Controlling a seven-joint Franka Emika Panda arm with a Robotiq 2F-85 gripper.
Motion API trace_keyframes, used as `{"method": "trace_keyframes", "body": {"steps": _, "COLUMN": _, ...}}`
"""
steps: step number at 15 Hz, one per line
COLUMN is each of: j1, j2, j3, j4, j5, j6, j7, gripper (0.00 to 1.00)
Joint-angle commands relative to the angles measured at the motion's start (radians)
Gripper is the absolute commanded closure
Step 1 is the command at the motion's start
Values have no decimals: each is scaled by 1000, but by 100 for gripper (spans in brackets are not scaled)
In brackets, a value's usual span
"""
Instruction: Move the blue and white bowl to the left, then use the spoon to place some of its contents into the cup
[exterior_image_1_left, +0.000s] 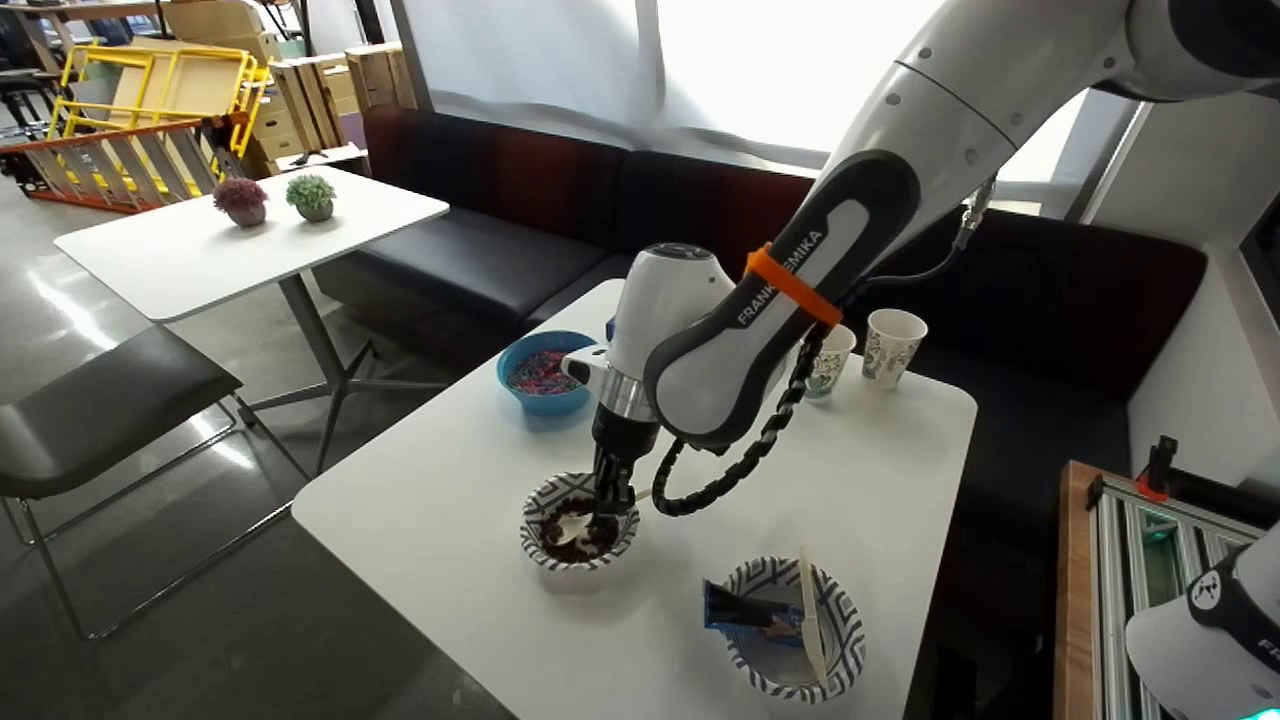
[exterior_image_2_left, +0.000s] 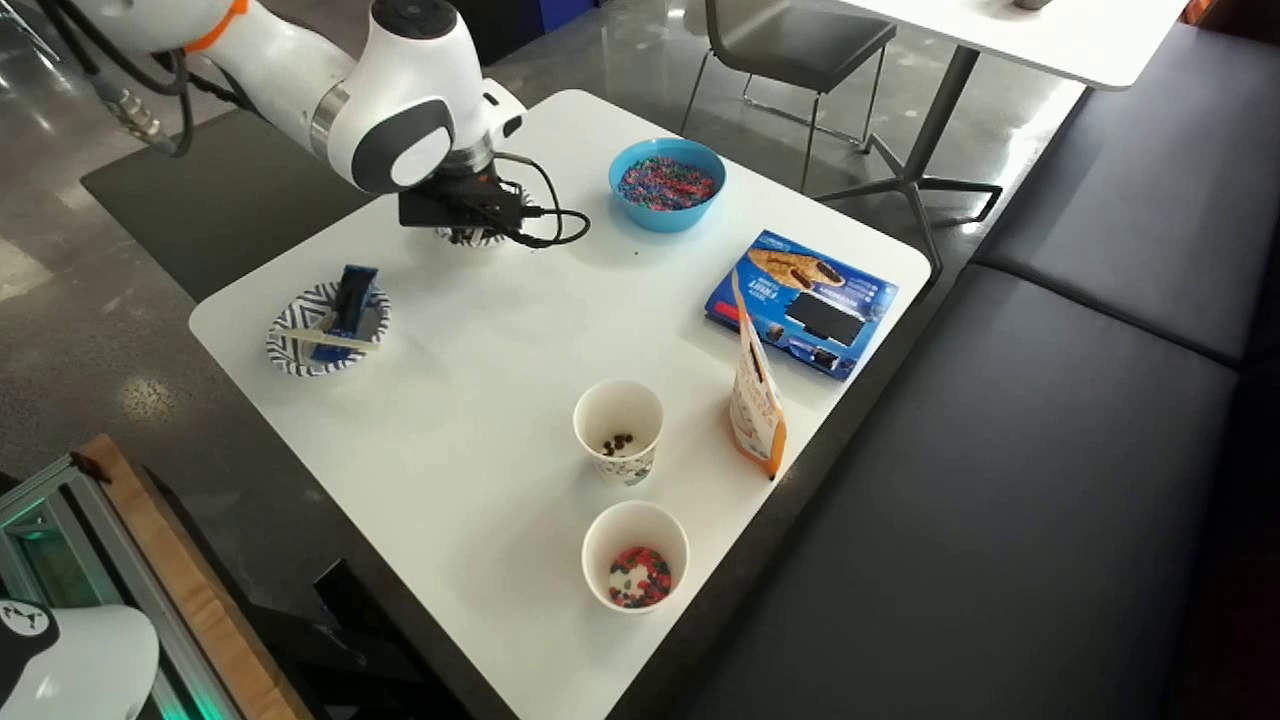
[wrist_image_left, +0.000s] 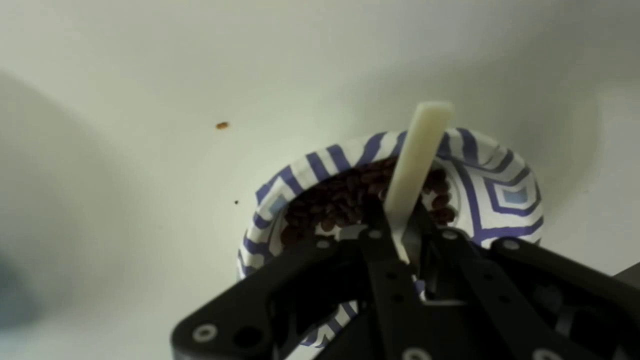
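Note:
The blue and white bowl stands on the white table with dark brown pieces inside. The wrist view shows its striped rim. In an exterior view the arm hides most of the bowl. The cream spoon has its head down among the brown pieces. Its handle passes between the fingers and sticks out past the rim. My gripper, low over the bowl in an exterior view, is shut on the handle. Two paper cups stand apart: one with a few brown pieces, one with red and green pieces.
A solid blue bowl with colourful bits stands near the striped bowl. A larger striped dish holds a blue wrapper and a cream utensil. A blue box and an upright orange-white bag stand near the bench-side edge.

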Motion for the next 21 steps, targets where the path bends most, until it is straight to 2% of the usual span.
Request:
{"method": "trace_keyframes", "body": {"steps": 1, "j1": -94, "j2": 33, "j3": 89, "j4": 3, "j5": 86, "j6": 4, "j7": -116, "gripper": 96}}
{"method": "trace_keyframes", "body": {"steps": 5, "j1": -189, "j2": 37, "j3": 168, "j4": -9, "j5": 162, "j6": 7, "j7": -214, "gripper": 96}}
{"method": "trace_keyframes", "body": {"steps": 7, "j1": -259, "j2": 35, "j3": 230, "j4": -32, "j5": 206, "j6": 5, "j7": -280, "gripper": 96}}
{"method": "trace_keyframes", "body": {"steps": 11, "j1": -405, "j2": 15, "j3": 349, "j4": -112, "j5": 292, "j6": 21, "j7": -395, "gripper": 96}}
{"method": "trace_keyframes", "body": {"steps": 14, "j1": -514, "j2": -21, "j3": 440, "j4": -200, "j5": 339, "j6": 53, "j7": -429, "gripper": 96}}
{"method": "trace_keyframes", "body": {"steps": 18, "j1": -736, "j2": -43, "j3": 648, "j4": -340, "j5": 357, "j6": 190, "j7": -413, "gripper": 96}}
{"method": "trace_keyframes", "body": {"steps": 21, "j1": -917, "j2": -30, "j3": 814, "j4": -450, "j5": 267, "j6": 323, "j7": -343, "gripper": 96}}
